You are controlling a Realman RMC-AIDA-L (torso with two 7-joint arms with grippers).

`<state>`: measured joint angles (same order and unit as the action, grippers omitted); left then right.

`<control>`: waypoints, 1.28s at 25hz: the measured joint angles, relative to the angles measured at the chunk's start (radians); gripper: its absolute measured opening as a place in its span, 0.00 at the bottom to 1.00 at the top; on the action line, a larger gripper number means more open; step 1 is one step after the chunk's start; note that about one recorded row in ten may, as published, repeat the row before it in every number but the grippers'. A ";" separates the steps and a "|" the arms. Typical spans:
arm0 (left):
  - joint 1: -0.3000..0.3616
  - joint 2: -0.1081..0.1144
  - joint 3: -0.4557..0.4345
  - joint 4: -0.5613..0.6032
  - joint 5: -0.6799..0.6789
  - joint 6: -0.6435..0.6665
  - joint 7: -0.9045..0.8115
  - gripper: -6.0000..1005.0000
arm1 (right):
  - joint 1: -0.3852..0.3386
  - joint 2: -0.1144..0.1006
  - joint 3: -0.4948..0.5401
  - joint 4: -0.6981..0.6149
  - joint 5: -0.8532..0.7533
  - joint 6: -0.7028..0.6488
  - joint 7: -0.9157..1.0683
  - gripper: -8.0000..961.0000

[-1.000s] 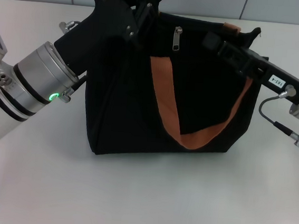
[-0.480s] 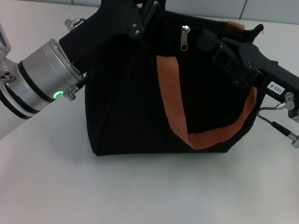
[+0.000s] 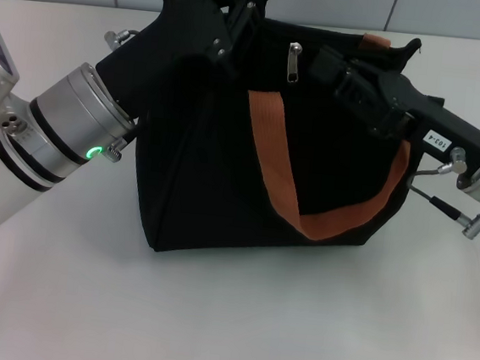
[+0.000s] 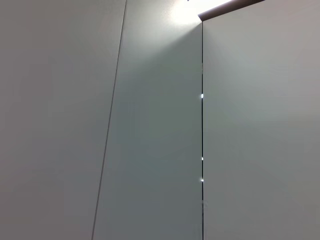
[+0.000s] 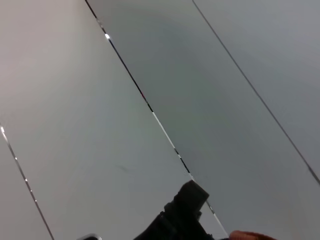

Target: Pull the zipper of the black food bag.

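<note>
The black food bag (image 3: 207, 168) stands upright in the middle of the table in the head view, with an orange-brown strap (image 3: 270, 153) hanging down its front. The zipper (image 3: 294, 62), a small silver pull tab, hangs at the top edge near the middle. My left gripper (image 3: 244, 6) is at the bag's top left corner and is shut on the fabric there. My right gripper (image 3: 327, 65) comes in from the right along the top edge, a short way right of the pull tab. The right wrist view shows a bit of orange strap (image 5: 250, 235).
The bag rests on a white table (image 3: 227, 315). A grey panelled wall (image 3: 325, 1) runs close behind the bag. The left wrist view shows only wall panels (image 4: 150, 150). A second strap end (image 3: 372, 44) shows at the bag's top right.
The bag's top and the left gripper shifted slightly right. The right gripper moved left along the top edge, closer to the pull tab.
</note>
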<state>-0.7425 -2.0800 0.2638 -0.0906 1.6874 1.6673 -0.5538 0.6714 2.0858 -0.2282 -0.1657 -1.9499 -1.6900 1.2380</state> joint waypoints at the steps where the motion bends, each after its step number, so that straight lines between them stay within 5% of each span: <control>1: 0.000 0.000 0.000 0.000 0.000 0.000 0.000 0.05 | 0.002 0.000 -0.001 0.001 0.000 0.006 0.004 0.12; 14: 0.000 0.000 0.000 0.000 0.000 -0.003 0.000 0.05 | 0.029 0.000 -0.032 0.036 -0.015 0.064 0.119 0.26; 32: 0.008 0.000 0.000 -0.010 0.000 -0.001 0.000 0.05 | 0.019 -0.002 -0.096 0.018 0.003 -0.004 0.202 0.25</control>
<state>-0.7342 -2.0800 0.2638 -0.1005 1.6872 1.6668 -0.5538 0.6908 2.0840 -0.3247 -0.1478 -1.9464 -1.6936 1.4395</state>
